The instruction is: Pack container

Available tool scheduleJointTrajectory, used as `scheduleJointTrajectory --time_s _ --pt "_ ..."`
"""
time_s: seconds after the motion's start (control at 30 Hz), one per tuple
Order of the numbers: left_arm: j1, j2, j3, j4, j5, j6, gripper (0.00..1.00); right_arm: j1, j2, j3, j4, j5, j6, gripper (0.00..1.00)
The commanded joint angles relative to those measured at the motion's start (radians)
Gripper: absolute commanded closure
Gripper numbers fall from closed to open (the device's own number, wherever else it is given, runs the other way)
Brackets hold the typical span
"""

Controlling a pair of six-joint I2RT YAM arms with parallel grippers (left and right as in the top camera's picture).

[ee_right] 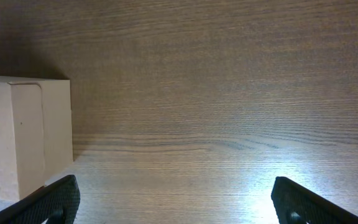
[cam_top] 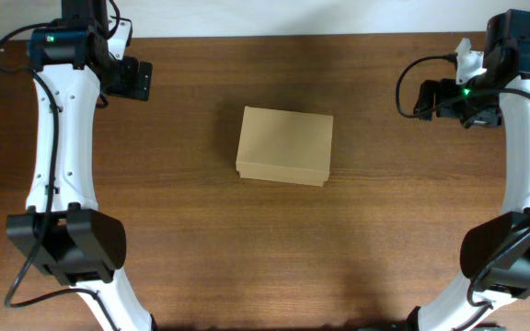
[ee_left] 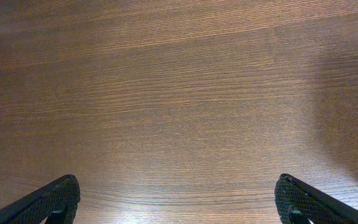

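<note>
Resting apart from right end effector (cam_top: 424, 99), container (cam_top: 284, 145)

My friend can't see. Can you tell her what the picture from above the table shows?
A closed light-brown cardboard box sits in the middle of a dark wooden table. White robot arms stand at both sides, with the left end effector and the right end effector near the far corners, well apart from the box.

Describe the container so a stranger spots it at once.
Start at the dark wooden table. Near its middle sits the container, a plain light-brown cardboard box with its lid closed. It alone is pale and boxy against the wood.
</note>
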Motion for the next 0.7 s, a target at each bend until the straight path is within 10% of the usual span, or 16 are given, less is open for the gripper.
scheduleJointTrajectory --time_s 0.0,0.37,0.67 --pt "0.002 -0.034 0.014 -0.004 0.011 -0.003 0.00 0.004 -0.026 0.019 0.005 -0.004 -0.003 0.01" --pt "0.002 -0.034 0.014 -0.004 0.011 -0.003 0.00 0.004 -0.298 -0.072 0.489 0.022 0.181 0.00" --pt "0.002 -0.034 0.014 -0.004 0.011 -0.003 0.00 0.004 -0.800 -0.583 0.911 0.127 0.182 0.01"
